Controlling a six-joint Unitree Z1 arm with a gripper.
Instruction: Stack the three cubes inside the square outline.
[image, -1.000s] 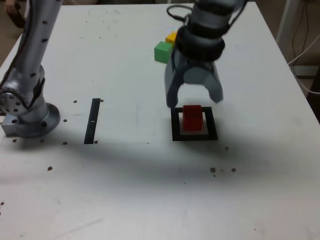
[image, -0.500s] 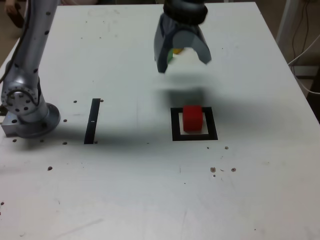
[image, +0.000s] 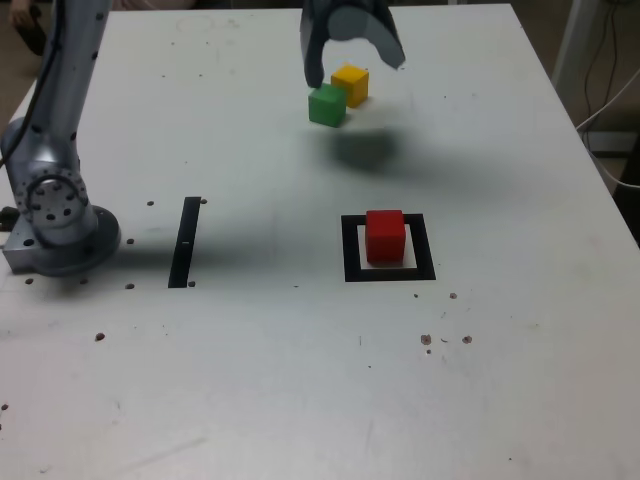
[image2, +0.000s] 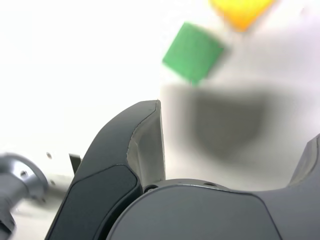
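Grey end effector spread wide, empty, hanging above the far cubes.
I see the small green cube touching the yellow cube; red cube sits inside the black tape square outline on the white desk.

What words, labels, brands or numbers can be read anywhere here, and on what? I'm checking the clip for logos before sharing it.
None: no text shows on the red cube, green cube, yellow cube, square outline, tape strip, gripper or table.
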